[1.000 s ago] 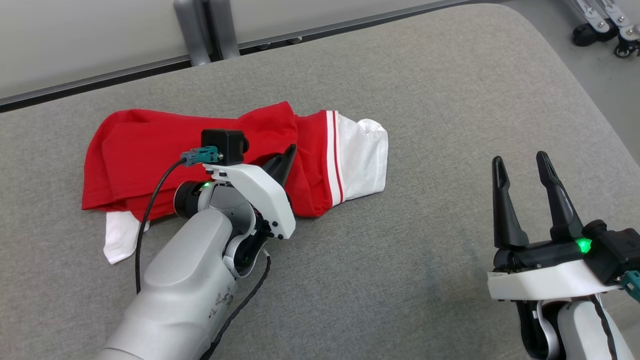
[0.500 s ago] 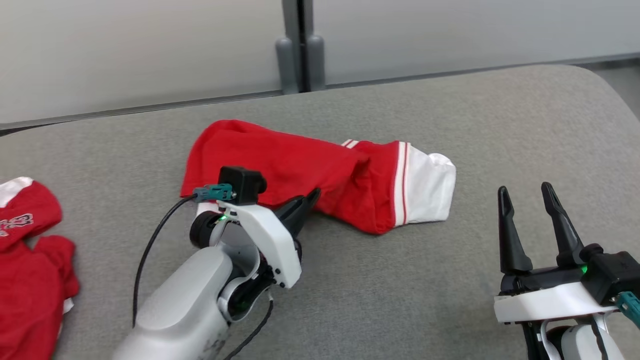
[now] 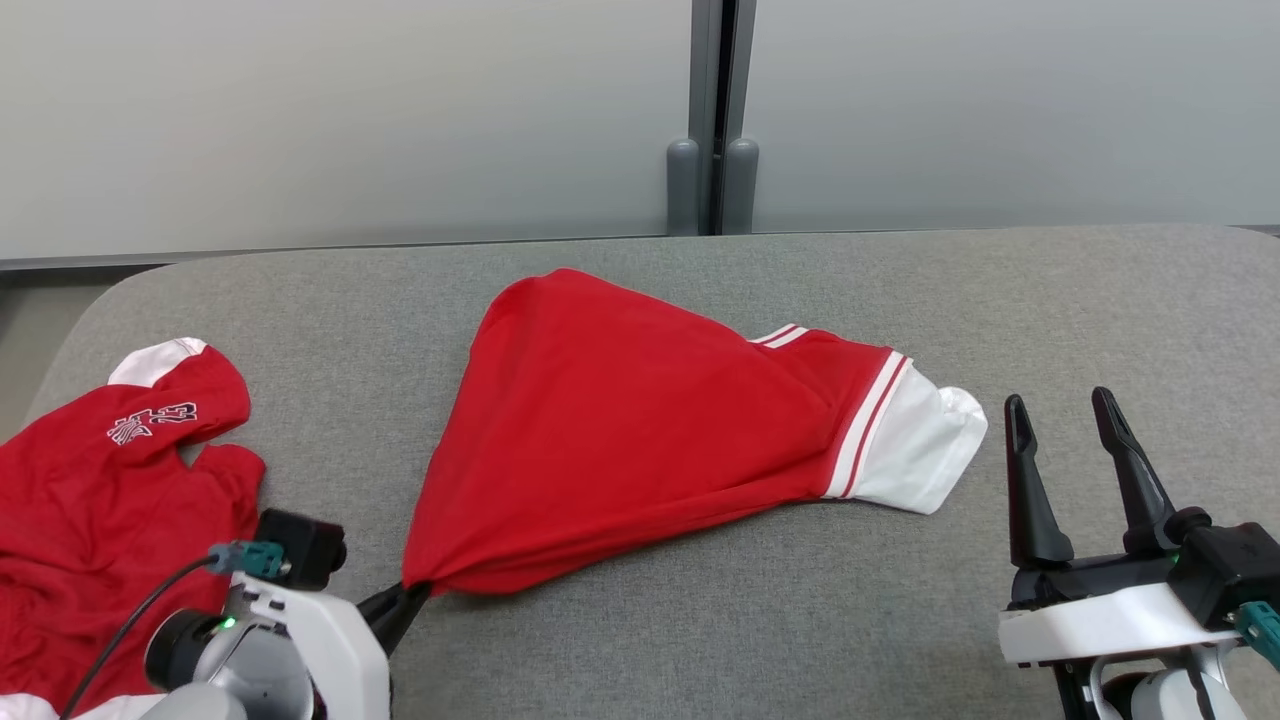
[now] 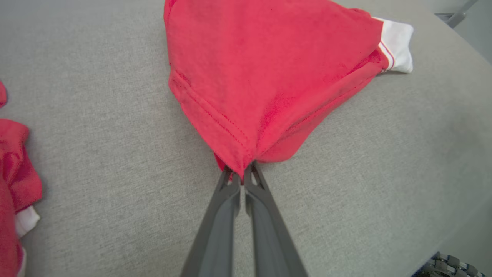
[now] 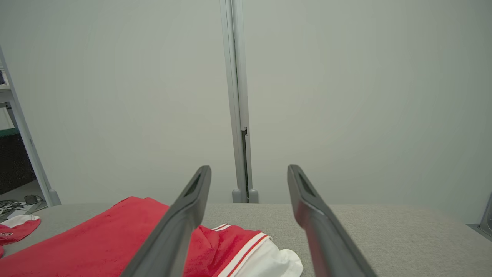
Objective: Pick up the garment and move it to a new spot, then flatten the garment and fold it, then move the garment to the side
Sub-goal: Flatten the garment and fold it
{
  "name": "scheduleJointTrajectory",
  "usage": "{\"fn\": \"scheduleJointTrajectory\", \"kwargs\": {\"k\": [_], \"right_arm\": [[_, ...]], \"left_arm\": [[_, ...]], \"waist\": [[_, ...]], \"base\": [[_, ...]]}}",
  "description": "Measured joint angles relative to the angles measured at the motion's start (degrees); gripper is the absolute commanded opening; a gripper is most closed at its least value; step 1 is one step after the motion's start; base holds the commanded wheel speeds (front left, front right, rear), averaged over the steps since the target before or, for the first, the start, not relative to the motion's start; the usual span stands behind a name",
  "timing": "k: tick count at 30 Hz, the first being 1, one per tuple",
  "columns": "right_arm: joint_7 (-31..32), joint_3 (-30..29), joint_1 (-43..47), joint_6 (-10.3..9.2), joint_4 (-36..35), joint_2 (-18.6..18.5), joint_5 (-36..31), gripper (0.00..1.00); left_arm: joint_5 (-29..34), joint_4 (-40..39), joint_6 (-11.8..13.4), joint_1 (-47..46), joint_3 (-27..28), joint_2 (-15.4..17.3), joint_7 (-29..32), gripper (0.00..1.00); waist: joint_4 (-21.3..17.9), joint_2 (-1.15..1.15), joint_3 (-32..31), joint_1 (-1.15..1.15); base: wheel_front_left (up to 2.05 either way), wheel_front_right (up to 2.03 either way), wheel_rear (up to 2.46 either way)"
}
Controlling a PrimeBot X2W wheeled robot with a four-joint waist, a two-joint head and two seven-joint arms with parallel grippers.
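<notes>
Red garment [image 3: 620, 420] pinched at one corner, mid-table.
Spread on the grey table [image 3: 760, 630] about midway between its left and right edges, white-cuffed sleeve pointing toward the right edge, nearest corner gathered to a point. Clamped at that point by the left end effector [image 4: 242, 177], fingers together on the cloth. Right end effector [image 3: 1058, 400] near the right edge, fingers apart and empty, just beside the cuff. Second red garment [image 3: 100, 500] crumpled at the left edge.

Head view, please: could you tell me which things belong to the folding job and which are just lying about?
Job: red garment; left pincer, shut on its corner; right pincer, open, apart from it.
Lying about: printed red shirt at the table's left end; grey post behind.
</notes>
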Motion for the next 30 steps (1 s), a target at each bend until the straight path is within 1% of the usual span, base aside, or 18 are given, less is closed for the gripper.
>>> {"fn": "scheduleJointTrajectory", "kwargs": {"k": [2, 7, 9, 11, 13, 16, 18, 20, 23, 25, 28, 30], "right_arm": [[0.00, -0.09, 0.00, -0.01, 0.01, 0.00, -0.08, 1.00], [0.00, -0.51, -0.03, -0.01, -0.07, -0.01, -0.58, 1.00], [0.00, -0.66, -0.03, -0.01, -0.09, -0.05, -0.67, 1.00], [0.00, -0.66, -0.02, -0.01, -0.07, -0.07, -0.68, 1.00], [0.00, -0.64, 0.13, 0.00, -0.08, -0.08, -0.68, 1.00], [0.00, -0.31, 0.48, 0.00, 0.21, -0.07, -0.68, 1.00], [0.01, -0.22, 0.57, 0.00, 0.37, -0.07, -0.67, 1.00], [0.00, -0.24, 0.94, 0.00, 0.73, -0.05, -0.55, 1.00], [0.00, -0.79, 1.54, -0.01, 0.90, -0.07, -0.27, 1.00], [0.00, -1.19, 1.68, -0.01, 0.90, -0.07, -0.04, 1.00], [0.01, -1.59, 2.07, -0.01, 0.94, -0.05, -0.05, 1.00], [0.00, -1.94, 2.24, 0.00, 1.41, -0.22, -0.07, 1.00]], "left_arm": [[0.08, -0.30, 1.54, 2.27, 0.02, 1.71, 0.18, 0.00], [2.05, 2.02, 6.17, 5.85, 0.81, 3.93, -1.93, 0.00], [2.45, 4.07, 7.65, 6.86, 1.32, 3.82, -3.54, 0.00], [2.13, 5.34, 7.84, 8.00, 1.16, 2.96, -4.38, 0.00], [2.11, 6.48, 7.86, 8.60, 0.97, 2.05, -5.68, 1.00], [0.98, 7.56, 8.17, 9.58, 2.32, 0.30, -8.86, 1.00], [0.98, 7.68, 8.47, 9.88, 2.80, 0.04, -10.04, 1.00], [0.75, 7.48, 9.51, 10.78, 3.96, 0.09, -11.93, 1.00], [1.01, 5.57, 11.93, 12.40, 5.14, 0.71, -13.91, 1.00], [2.38, 3.69, 14.03, 12.79, 5.87, 1.92, -15.46, 1.00], [4.90, -0.49, 17.51, 12.35, 9.00, 2.71, -21.21, 1.00], [5.97, -3.21, 18.73, 11.66, 10.32, 2.18, -24.80, 1.00]], "waist": [[-0.07, 0.00, -0.01, 0.00], [-0.54, 0.00, 0.24, 0.00], [-1.04, 0.00, 0.41, 0.00], [-1.40, 0.00, 0.40, 0.00], [-1.69, 0.00, 0.38, 0.00], [-2.06, 0.00, 0.10, 0.00], [-2.13, 0.00, -0.10, 0.00], [-2.18, 0.00, -0.77, 0.00], [-2.15, 0.00, -1.79, 0.00], [-1.84, 0.00, -2.10, 0.00], [-1.09, 0.00, -2.30, 0.00], [-0.69, 0.00, -2.26, 0.00]], "base": [[0.00, 0.00, 0.00], [0.00, 0.00, 0.00], [0.00, 0.00, 0.00], [0.00, 0.00, 0.00], [0.00, 0.00, 0.00], [0.00, 0.00, 0.00], [0.00, 0.00, 0.00], [0.00, 0.00, 0.00], [0.00, 0.00, 0.00], [0.00, 0.00, 0.00], [0.00, 0.00, 0.00], [0.00, 0.00, 0.00]]}}
